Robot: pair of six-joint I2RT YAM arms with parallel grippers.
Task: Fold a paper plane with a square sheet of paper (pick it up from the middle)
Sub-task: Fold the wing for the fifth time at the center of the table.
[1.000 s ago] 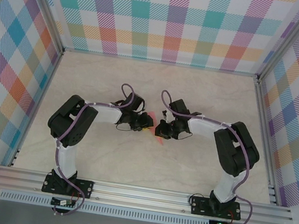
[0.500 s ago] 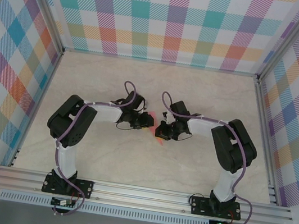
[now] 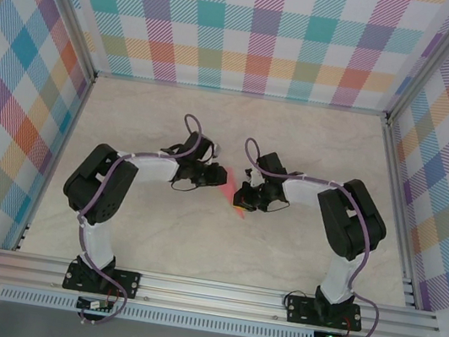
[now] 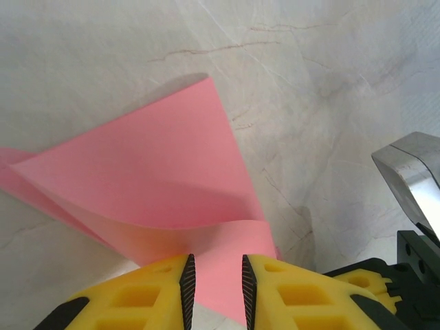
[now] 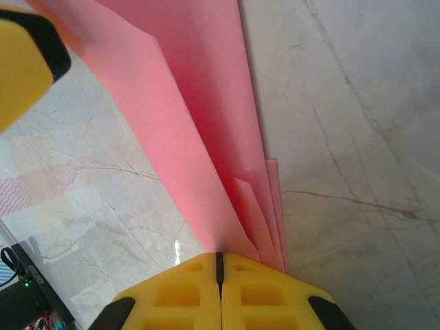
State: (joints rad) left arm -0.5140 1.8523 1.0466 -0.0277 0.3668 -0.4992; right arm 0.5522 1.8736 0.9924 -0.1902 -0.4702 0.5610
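Note:
The salmon-pink sheet of paper [image 3: 239, 212] lies folded into long overlapping layers on the table between the two arms. In the right wrist view the paper [image 5: 199, 103] runs away from my right gripper [image 5: 220, 256], whose yellow fingers are shut on its near end. In the left wrist view a curled flap of the paper [image 4: 151, 179] rises in front of my left gripper [image 4: 214, 265]; its jaws stand a little apart with the pink flap in the gap, not pinched. From above, the left gripper [image 3: 216, 177] and right gripper [image 3: 238, 198] almost meet over the paper.
The pale marble tabletop [image 3: 321, 150] is ringed by checked walls and metal rails [image 3: 205, 289]. A silver and black part of the right arm [image 4: 412, 172] shows at the right edge of the left wrist view. One yellow left finger [image 5: 20, 62] shows at the top left of the right wrist view.
The left arm has swung its gripper farther from the near edge and slightly left, its elbow shifting left. The right gripper stays shut on the paper, almost still.

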